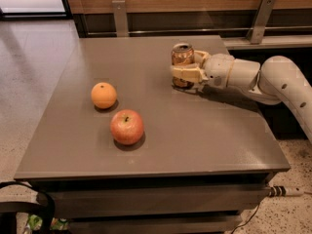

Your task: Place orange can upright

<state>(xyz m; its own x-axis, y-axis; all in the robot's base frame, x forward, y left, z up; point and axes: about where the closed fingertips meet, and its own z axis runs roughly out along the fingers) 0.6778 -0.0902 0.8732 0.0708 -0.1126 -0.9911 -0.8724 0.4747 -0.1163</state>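
Note:
The orange can stands upright on the grey table, at the back right. It has a brownish-orange body and a shiny silver top. My gripper reaches in from the right and is opening around the can's lower half, with its cream fingers on either side. The can's base shows below the fingers, and it seems to touch the table.
A round orange fruit and a red apple lie on the table's left half. My white arm stretches over the right edge. A wooden wall with metal brackets runs behind the table.

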